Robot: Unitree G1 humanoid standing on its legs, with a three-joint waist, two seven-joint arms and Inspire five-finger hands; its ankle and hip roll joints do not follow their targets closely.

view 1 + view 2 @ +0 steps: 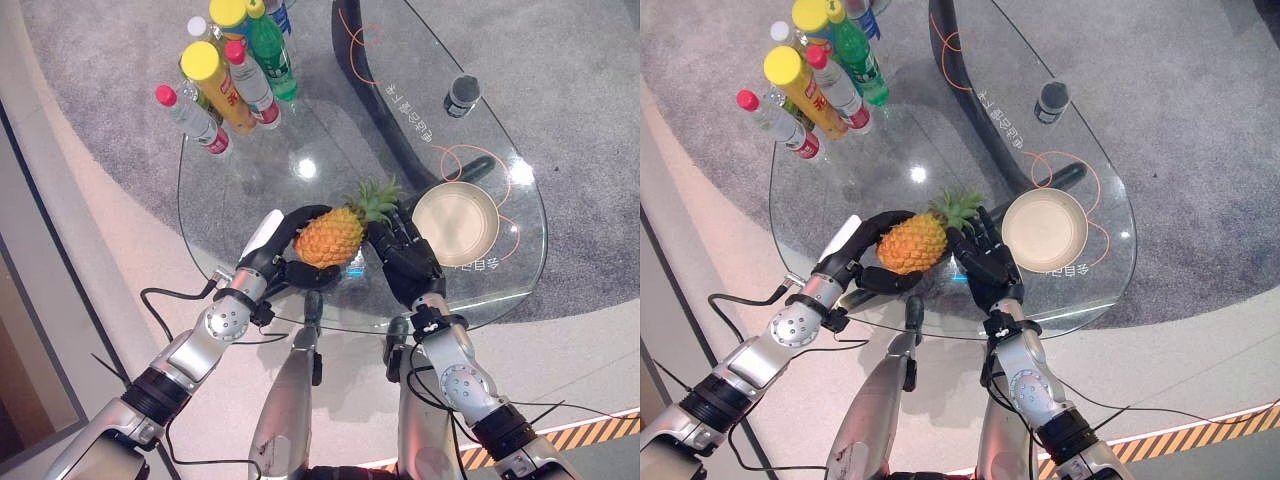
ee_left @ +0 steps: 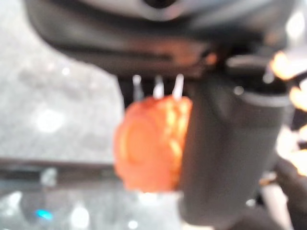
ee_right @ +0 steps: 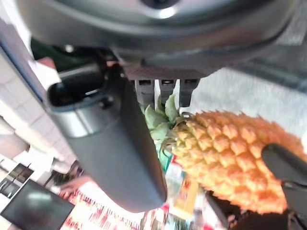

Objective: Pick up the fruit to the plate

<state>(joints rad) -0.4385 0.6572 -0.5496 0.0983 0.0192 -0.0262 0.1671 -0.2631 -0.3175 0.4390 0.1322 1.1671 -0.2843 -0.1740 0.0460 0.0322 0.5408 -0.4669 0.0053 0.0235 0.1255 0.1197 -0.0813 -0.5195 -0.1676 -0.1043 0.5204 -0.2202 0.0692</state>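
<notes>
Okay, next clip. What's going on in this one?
The robot has a pineapple between both hands over a glass table. The left hand curls round its base end, and the right hand is against the leafy crown end with fingers fairly straight. The empty plate sits just to the right of the right hand, so the fruit is not on it yet. A cluster of bottles stands at the table's far left.

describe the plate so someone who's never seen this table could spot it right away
Start at the glass table: bottles stand at its far left. On the near right side, just right of the pineapple held between the two hands, lies the plate. It is the only round, cream, shallow dish there, with nothing on it.
</notes>
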